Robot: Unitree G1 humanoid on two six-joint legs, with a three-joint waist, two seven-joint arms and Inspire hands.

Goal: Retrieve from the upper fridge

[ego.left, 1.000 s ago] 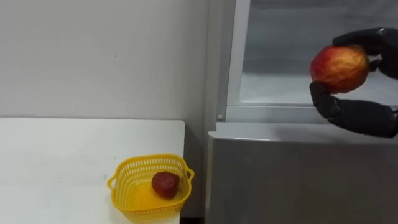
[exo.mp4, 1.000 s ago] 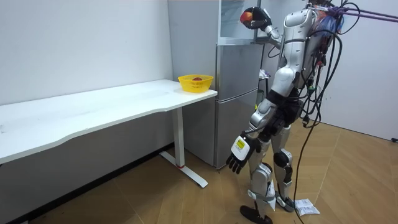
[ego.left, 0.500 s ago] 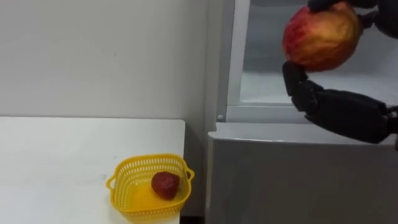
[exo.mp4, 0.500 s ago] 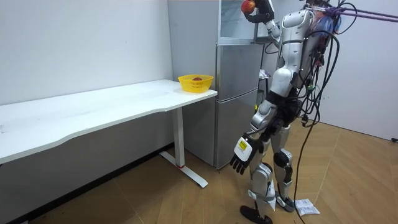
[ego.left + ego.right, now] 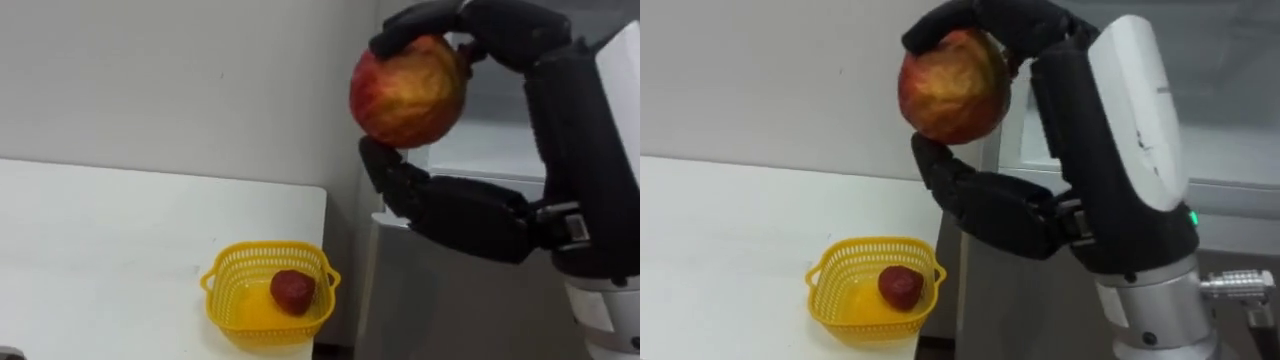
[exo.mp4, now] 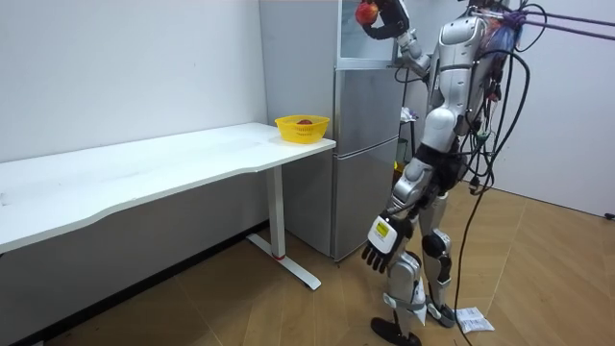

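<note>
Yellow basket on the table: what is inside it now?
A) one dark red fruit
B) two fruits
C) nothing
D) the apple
A: one dark red fruit lies in the yellow basket; the apple is up in the grasp of the right hand.

A sparsely furnished lab or test room, as we read it. We note plain white walls [image 6: 115, 67], a wood-pattern floor [image 6: 240, 308], one long white table [image 6: 144, 165] on a slim metal leg, and a grey fridge [image 6: 363, 144] standing just beside the table's end, against the wall.
</note>
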